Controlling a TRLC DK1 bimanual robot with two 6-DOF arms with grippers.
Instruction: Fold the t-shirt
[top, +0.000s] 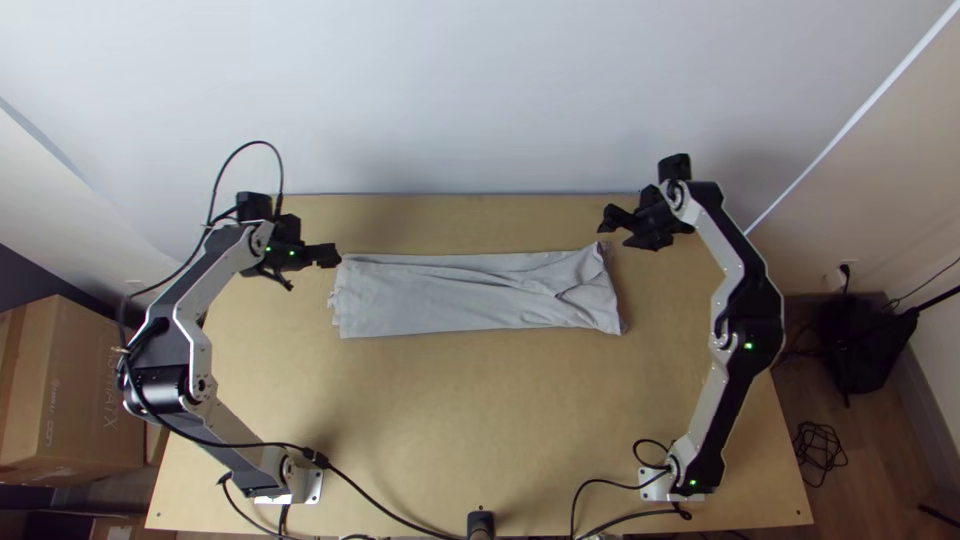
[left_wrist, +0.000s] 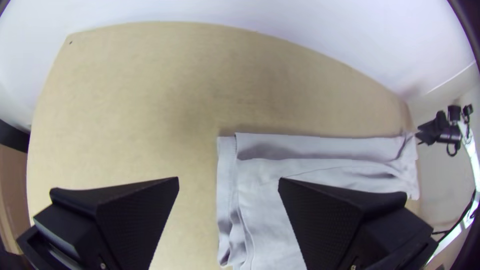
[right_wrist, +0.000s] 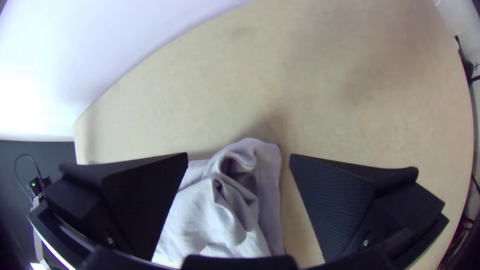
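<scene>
Left gripper (top: 314, 272), right gripper (top: 615, 235) — gaping (near t-shirt (top: 450, 295))

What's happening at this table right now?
A robot is partway through folding a t-shirt, which lies in a long, creased strip across the table. The left gripper and right gripper are open at opposite ends of it; neither is holding the cloth.

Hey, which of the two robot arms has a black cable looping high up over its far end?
The left arm. Its cable arches above the far end; the right arm has cables curling just around its base.
</scene>
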